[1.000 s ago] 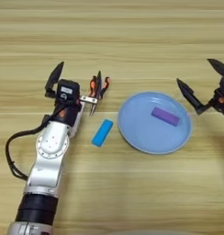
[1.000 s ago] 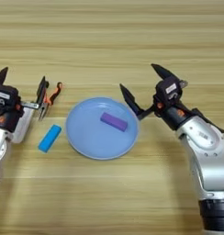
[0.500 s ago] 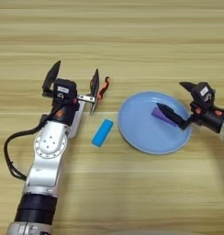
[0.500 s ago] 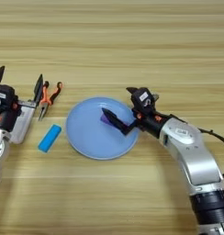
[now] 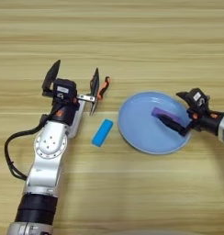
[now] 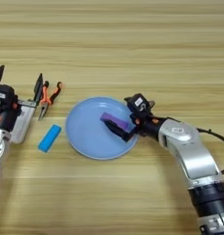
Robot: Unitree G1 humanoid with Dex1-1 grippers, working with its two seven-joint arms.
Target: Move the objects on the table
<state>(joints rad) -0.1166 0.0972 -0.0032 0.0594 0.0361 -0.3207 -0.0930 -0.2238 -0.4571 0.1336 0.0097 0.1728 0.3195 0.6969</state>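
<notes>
A small purple block (image 6: 113, 120) lies right of centre inside a round blue plate (image 6: 86, 137) on the wooden table (image 5: 132, 36). My right gripper (image 6: 123, 114) reaches in over the plate's right rim. It stands open, one black finger along the block's near side and the other beyond its far side. My left gripper (image 5: 75, 77) is held up at the left, open and empty, with its right finger just beside the orange-handled pliers (image 5: 103, 87).
A bright blue block (image 5: 102, 132) lies on the table between my left arm and the plate. My left forearm, with a black cable looping from it, runs down the lower left of the view.
My right gripper has moved left from beside the plate to over its rim and now straddles the purple block. The left gripper has barely moved.
</notes>
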